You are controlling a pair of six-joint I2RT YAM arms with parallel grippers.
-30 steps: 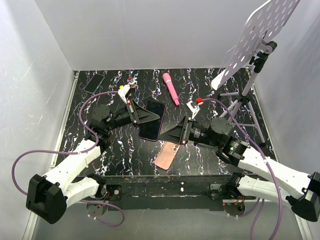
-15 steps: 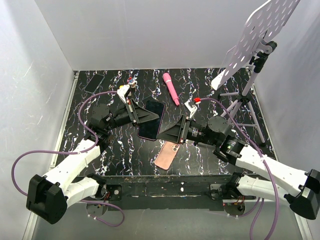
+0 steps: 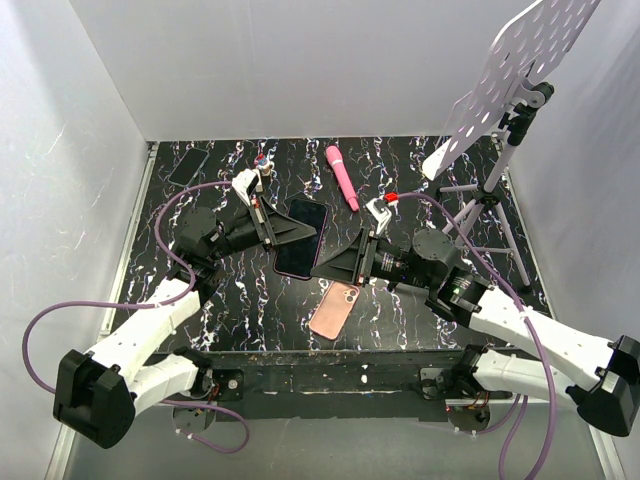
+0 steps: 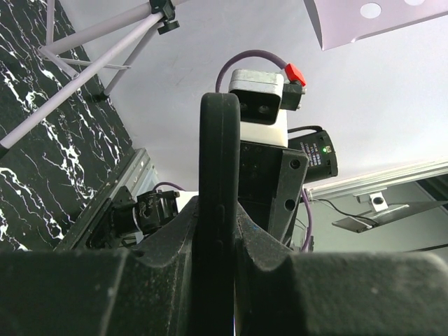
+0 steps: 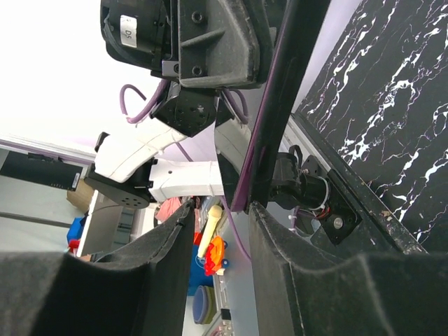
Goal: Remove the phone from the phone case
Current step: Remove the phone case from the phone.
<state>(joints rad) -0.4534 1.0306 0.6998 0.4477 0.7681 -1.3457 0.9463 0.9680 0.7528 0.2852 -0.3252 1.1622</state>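
The phone (image 3: pixel 309 250) is still in its black case and held up off the black, white-veined worktop (image 3: pixel 400 180), near the middle, tilted with its dark glossy screen facing up. The left claw (image 3: pixel 292 232) is clenched on the phone's left long edge. In the left wrist view the phone stands edge-on, pinched tight between the two black fingers.

The right claw (image 3: pixel 322 270) sits at the phone's near end. In the right wrist view its fingers (image 5: pixel 175 245) are parted with the tip of the phone's thin purple-trimmed edge between them. A gap shows on one side, so it is not grasping anything.

Another phone lies flat on the worktop, just in front of the right claw. It is pale pink, back side up, with its cameras at the far corner.

A pink wand (image 3: pixel 343 178) lies near the back. A second black phone (image 3: pixel 188 166) rests in the far left corner. A tripod (image 3: pixel 495 215) carrying a perforated white board (image 3: pixel 520 70) stands at the right.

A small white sticker (image 5: pixel 129 28) on the left arm carries writing too small to read.
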